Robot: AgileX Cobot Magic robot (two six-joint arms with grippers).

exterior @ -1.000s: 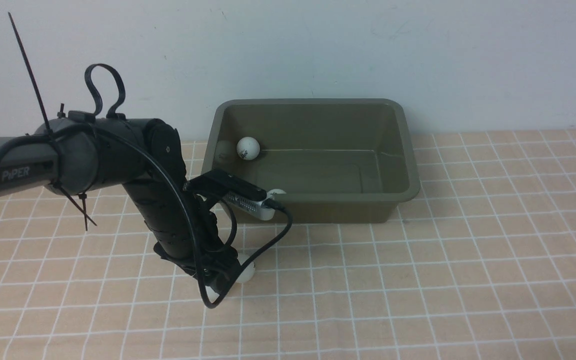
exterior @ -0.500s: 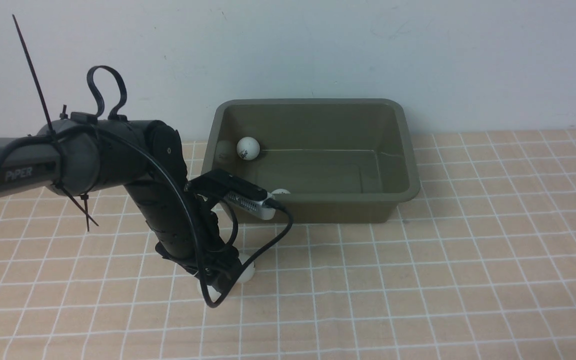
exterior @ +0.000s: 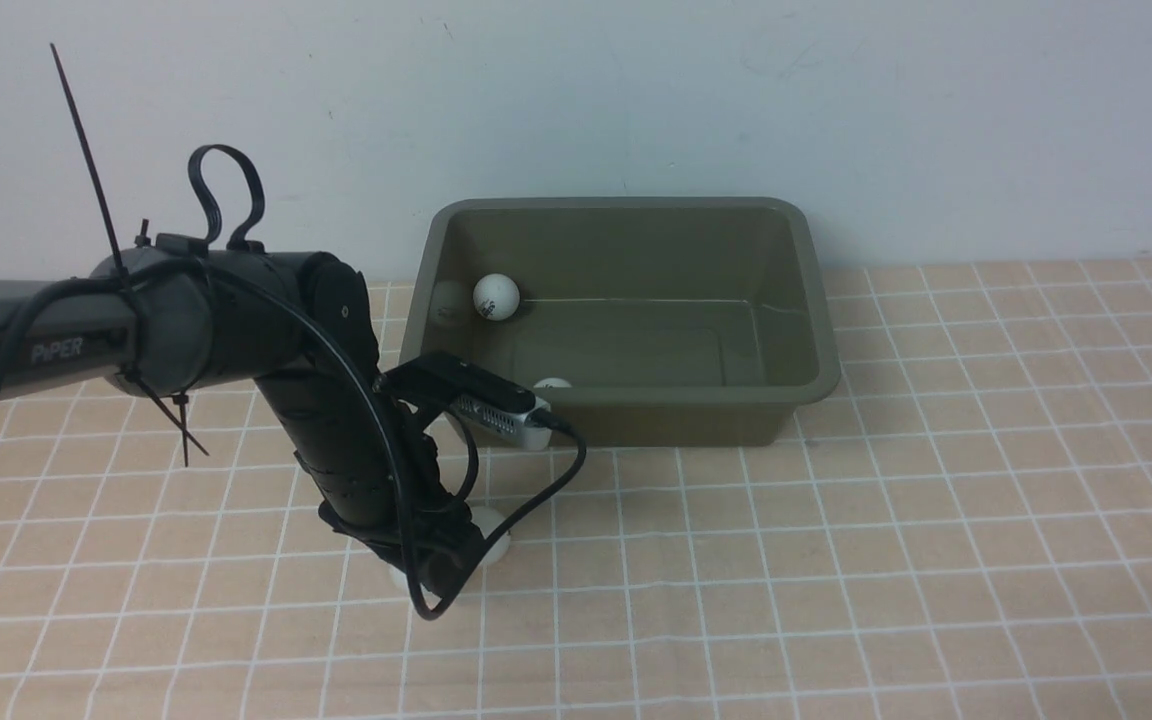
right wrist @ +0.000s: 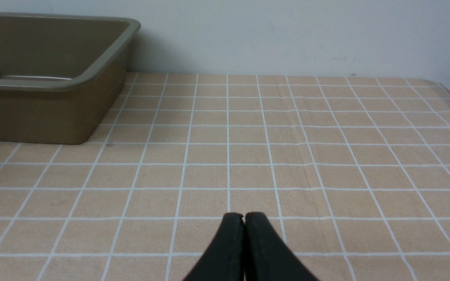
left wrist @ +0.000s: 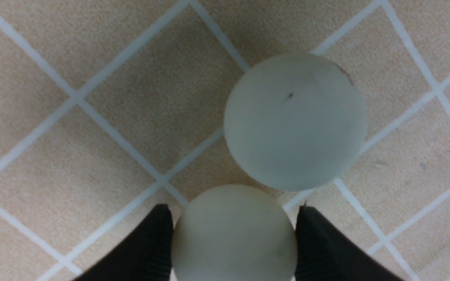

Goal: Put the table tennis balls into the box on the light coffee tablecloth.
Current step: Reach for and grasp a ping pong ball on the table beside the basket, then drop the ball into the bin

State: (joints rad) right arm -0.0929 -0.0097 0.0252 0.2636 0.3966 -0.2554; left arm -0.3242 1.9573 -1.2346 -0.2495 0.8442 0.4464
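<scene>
**A:** What's the left tool (left wrist: 233, 208) doing?

**B:** Pinching one table tennis ball (left wrist: 233, 238) from both sides, down on the light coffee tablecloth (exterior: 836, 550). A second ball (left wrist: 295, 121) sits just past its tips. The arm has sunk slightly over the last second.

**A:** So the grasp is set?

**B:** Looks so; lifting comes next. The box (exterior: 626, 415), further beyond, holds two more balls (exterior: 496, 297). The right tool (right wrist: 243, 218) is pressed together.

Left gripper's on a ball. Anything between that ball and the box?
Yes. A second ball lies on the tablecloth right against the held ball, on the side toward the box. The box's near wall also rises in the path, so the left gripper would likely need to lift over both.
</scene>
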